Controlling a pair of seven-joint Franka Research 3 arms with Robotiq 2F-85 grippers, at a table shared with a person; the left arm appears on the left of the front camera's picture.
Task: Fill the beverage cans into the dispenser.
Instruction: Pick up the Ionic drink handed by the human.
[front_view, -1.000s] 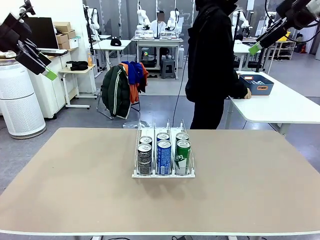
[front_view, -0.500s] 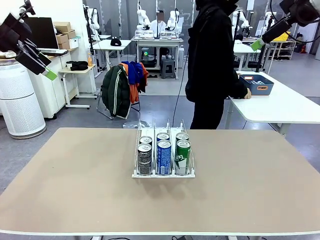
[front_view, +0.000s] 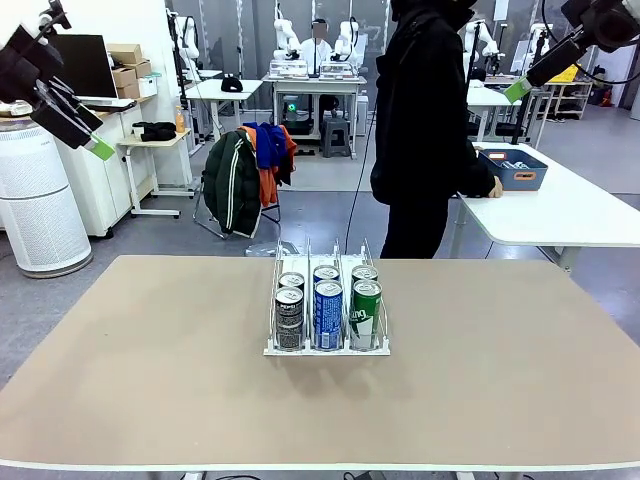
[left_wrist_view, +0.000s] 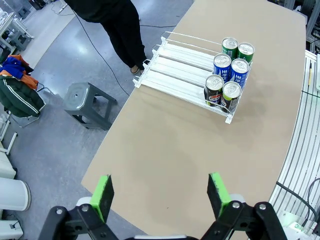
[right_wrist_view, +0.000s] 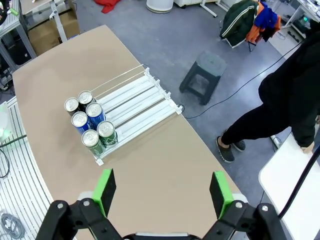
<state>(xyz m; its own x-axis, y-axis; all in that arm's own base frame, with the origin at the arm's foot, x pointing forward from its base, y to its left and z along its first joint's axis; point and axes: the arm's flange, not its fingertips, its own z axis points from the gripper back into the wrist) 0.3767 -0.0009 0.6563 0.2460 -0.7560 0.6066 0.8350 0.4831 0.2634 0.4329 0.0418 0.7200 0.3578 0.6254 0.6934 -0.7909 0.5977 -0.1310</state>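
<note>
The dispenser (front_view: 326, 349) stands mid-table with several beverage cans (front_view: 328, 314) upright at its near end, two deep in each lane: black-grey left, blue middle, green right. My left gripper (front_view: 92, 138) hangs open high at the far left, well clear of the table. My right gripper (front_view: 522, 85) is open high at the upper right. From the left wrist, my open gripper (left_wrist_view: 160, 194) looks down on the dispenser (left_wrist_view: 175, 57) and the cans (left_wrist_view: 229, 70). The right wrist view has its open gripper (right_wrist_view: 162, 191) off to the side of the dispenser (right_wrist_view: 135, 100) and the cans (right_wrist_view: 90, 125).
A person in black (front_view: 425, 120) stands beyond the far edge, one hand on a white side table (front_view: 570, 215) that holds a blue tub (front_view: 512, 168). A grey stool (left_wrist_view: 90, 102) sits on the floor by the far edge. Bare tabletop (front_view: 150, 380) surrounds the dispenser.
My right gripper has risen slightly up and to the right. The left arm, the cans and the person have not moved.
</note>
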